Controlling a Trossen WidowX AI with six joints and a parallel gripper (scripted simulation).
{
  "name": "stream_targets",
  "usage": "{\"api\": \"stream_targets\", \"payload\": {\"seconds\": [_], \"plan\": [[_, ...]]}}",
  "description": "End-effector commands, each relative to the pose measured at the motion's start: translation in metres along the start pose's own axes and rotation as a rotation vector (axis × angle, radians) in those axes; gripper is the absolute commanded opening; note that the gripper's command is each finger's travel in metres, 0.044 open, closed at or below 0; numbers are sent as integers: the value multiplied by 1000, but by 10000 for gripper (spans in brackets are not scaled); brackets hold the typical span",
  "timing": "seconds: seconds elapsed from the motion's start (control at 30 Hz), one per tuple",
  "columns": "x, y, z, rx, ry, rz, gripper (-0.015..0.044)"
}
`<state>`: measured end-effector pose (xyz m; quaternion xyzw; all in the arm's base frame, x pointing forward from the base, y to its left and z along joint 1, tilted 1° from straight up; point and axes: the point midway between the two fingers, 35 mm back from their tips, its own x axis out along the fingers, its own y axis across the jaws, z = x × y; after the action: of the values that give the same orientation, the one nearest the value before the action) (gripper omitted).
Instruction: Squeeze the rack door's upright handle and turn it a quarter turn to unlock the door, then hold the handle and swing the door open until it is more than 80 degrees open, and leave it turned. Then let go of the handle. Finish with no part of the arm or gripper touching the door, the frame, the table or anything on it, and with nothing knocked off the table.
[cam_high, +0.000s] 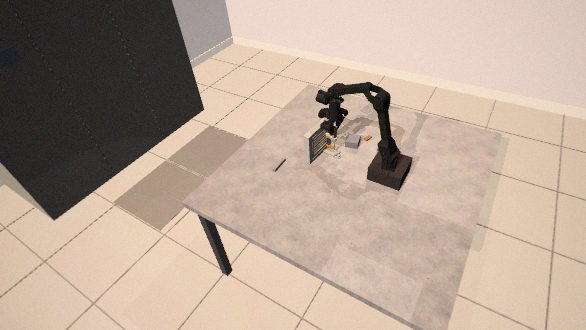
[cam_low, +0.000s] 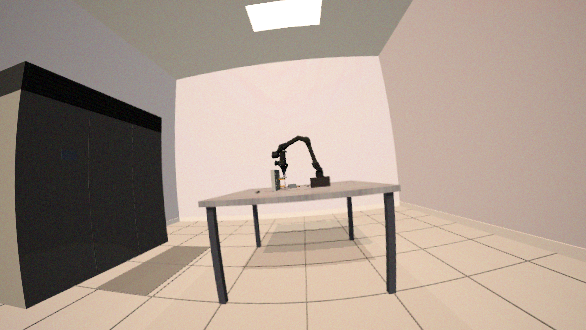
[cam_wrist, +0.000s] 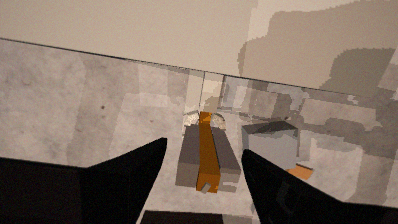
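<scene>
The rack (cam_high: 308, 148) (cam_low: 273, 180) (cam_wrist: 125, 25) stands upright on the table, pale on its outside. Its louvred door face (cam_high: 318, 145) looks flush with the frame, though the wrist view does not show the door's face. The handle (cam_wrist: 207, 155), an orange strip with grey blocks on both sides, stands out from the door on the arm's side. My gripper (cam_high: 332, 134) (cam_low: 284, 174) (cam_wrist: 205, 149) points down over the handle. It is open, with one finger to each side of the handle in the wrist view and a gap on both sides. Contact is too small to judge.
A grey block (cam_high: 352, 141) (cam_low: 292, 186) (cam_wrist: 270, 147) lies near the handle, to its right in the wrist view, with a small orange piece (cam_high: 368, 137) (cam_wrist: 301, 171) beside it. A thin dark bar (cam_high: 280, 164) (cam_low: 257, 192) lies beyond the rack. A tall black cabinet (cam_high: 100, 100) (cam_low: 90, 190) stands off the table.
</scene>
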<state>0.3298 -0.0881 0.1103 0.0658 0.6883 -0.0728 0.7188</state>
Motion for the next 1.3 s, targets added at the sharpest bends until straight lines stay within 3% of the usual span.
{"api": "stream_targets", "payload": {"seconds": [0.0, 0.27, 0.5, 0.93, 1.07, 1.27], "plan": [[6, -1, -1, -4, 0, -3, 288], [17, 0, -2, -4, 0, -3, 288], [17, 0, -2, -4, 0, -3, 104], [17, 0, -2, -4, 0, -3, 17], [17, 0, -2, 4, 0, -3, 16], [17, 0, -2, 266, 0, -3, 16]]}}
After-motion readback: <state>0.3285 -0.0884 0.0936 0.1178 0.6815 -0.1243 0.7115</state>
